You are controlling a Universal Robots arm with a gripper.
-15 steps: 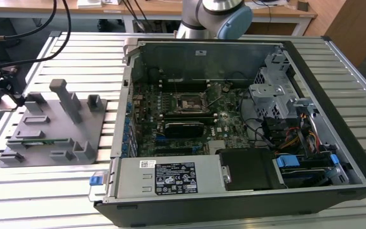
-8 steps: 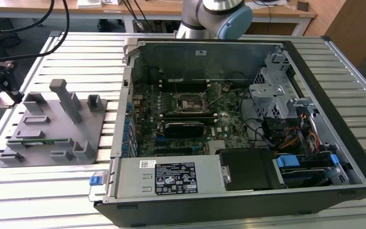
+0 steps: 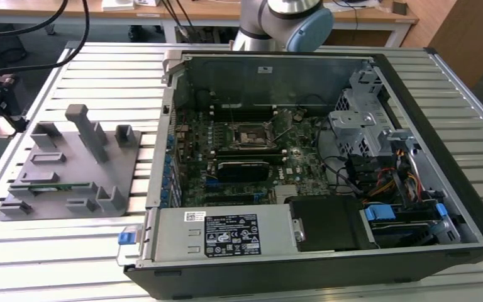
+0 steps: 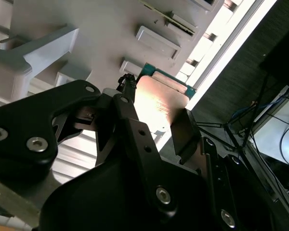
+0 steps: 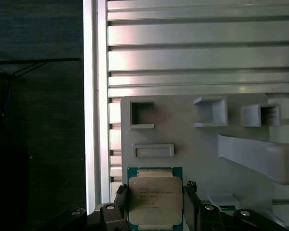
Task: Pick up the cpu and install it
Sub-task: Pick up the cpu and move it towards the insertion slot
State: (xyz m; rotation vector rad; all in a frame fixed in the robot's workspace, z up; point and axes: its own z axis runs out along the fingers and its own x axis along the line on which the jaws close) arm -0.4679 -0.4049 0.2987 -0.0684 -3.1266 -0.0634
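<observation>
First wrist view: cpu [image 5: 155,198] lower edge runs off the frame; pincer [image 5: 155,191] fingers [image 5: 191,195] cover both its flanks. Exterior view: arm [image 3: 279,22] cut off at top edge, board socket [image 3: 250,135] too small to tell open from closed.

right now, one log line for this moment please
phase: pick | gripper: shut on cpu | cpu at grey fixture | lifted: yes | installed: no

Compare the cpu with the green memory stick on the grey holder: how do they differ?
The cpu is square with a silver metal top; the memory stick is long, thin and green. The cpu sits between the fingers of the gripper; the memory stick lies untouched on the grey holder. Both show green board.
</observation>
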